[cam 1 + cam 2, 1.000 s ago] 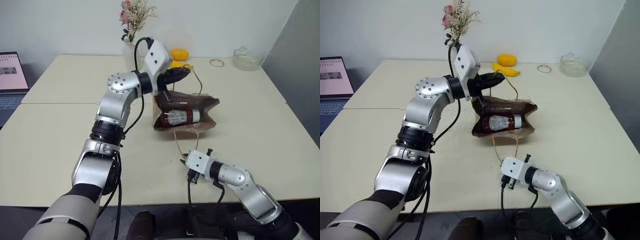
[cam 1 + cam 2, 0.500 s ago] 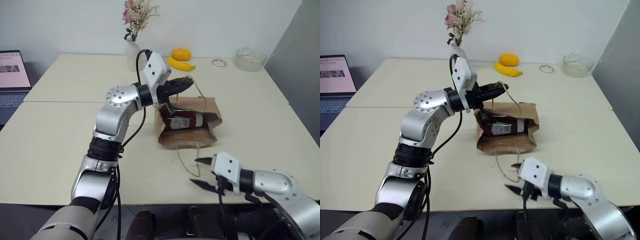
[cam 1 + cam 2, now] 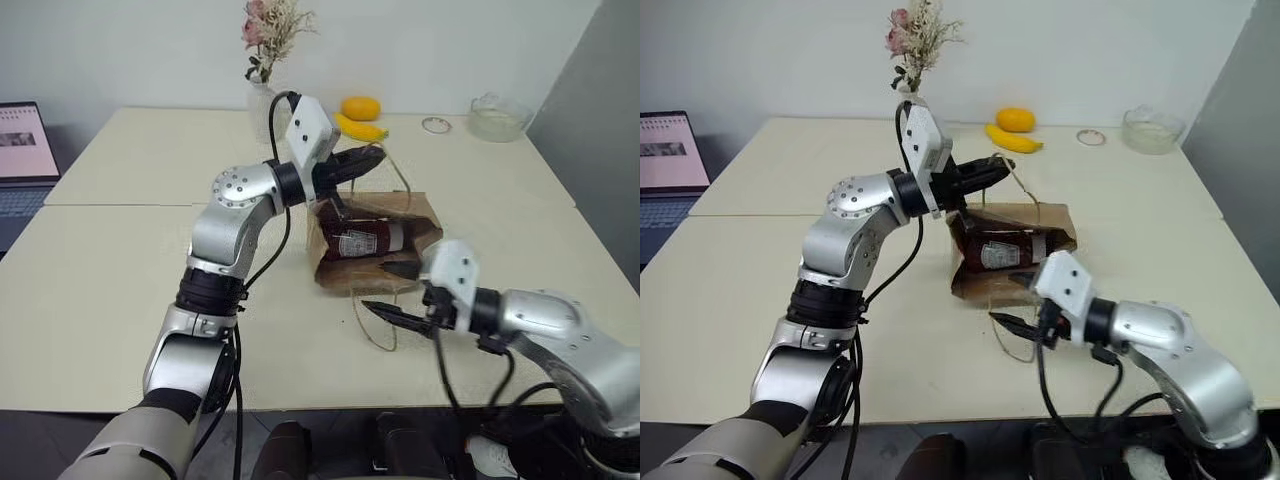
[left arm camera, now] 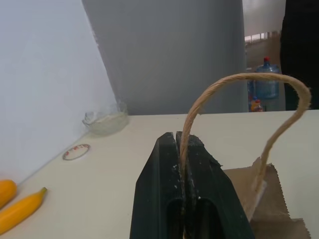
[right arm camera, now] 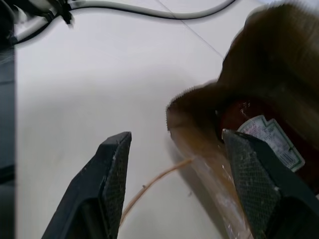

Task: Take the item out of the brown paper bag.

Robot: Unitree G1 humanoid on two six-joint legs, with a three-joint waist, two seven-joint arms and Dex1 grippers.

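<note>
left gripper [image 4: 182, 149] pinching a handle [image 4: 239, 79] of the brown paper bag [image 3: 420, 215], red bottle [image 3: 362, 238] inside, white label unreadable, right gripper [image 3: 395, 290] spread above the desk [image 3: 100, 270]

Cream table [image 3: 120, 250] — white wall [image 3: 150, 50] behind.

Red bottle [image 3: 358, 240] inside brown paper bag [image 3: 420, 212]

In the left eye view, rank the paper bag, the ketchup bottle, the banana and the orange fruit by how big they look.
1. brown paper bag
2. ketchup bottle, lying inside the bag, partly hidden
3. banana
4. orange fruit

The banana and orange fruit look nearly alike, and both sit farther from the camera, so their ranking is unsure.
</note>
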